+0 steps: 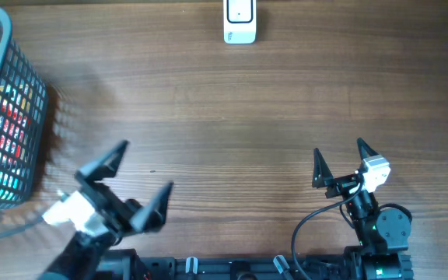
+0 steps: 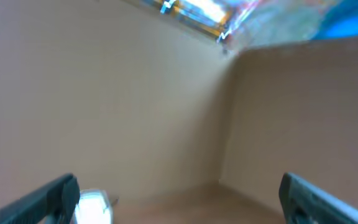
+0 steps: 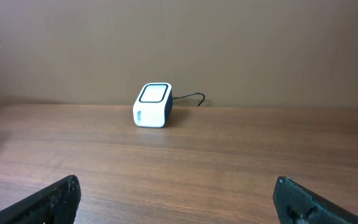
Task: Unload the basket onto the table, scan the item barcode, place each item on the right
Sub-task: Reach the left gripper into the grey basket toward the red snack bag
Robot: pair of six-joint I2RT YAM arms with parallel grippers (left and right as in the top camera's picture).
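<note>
The white barcode scanner (image 1: 239, 22) stands at the table's far edge, in the middle. In the right wrist view the scanner (image 3: 153, 106) faces up, with a black cable trailing to its right. Colourful packaged items (image 1: 6, 132) lie in the grey wire basket (image 1: 23, 58) at the far left. My left gripper (image 1: 146, 165) is open and empty near the front left, angled toward the far right. My right gripper (image 1: 338, 148) is open and empty at the front right, pointing toward the scanner. The left wrist view is blurred, with a white blob (image 2: 95, 205) beside the left finger (image 2: 48, 199).
Bare wooden tabletop (image 1: 232, 117) lies between both grippers and the scanner. A plain beige wall (image 3: 229, 43) rises behind the table. The basket stands about a hand's width to the left of the left arm.
</note>
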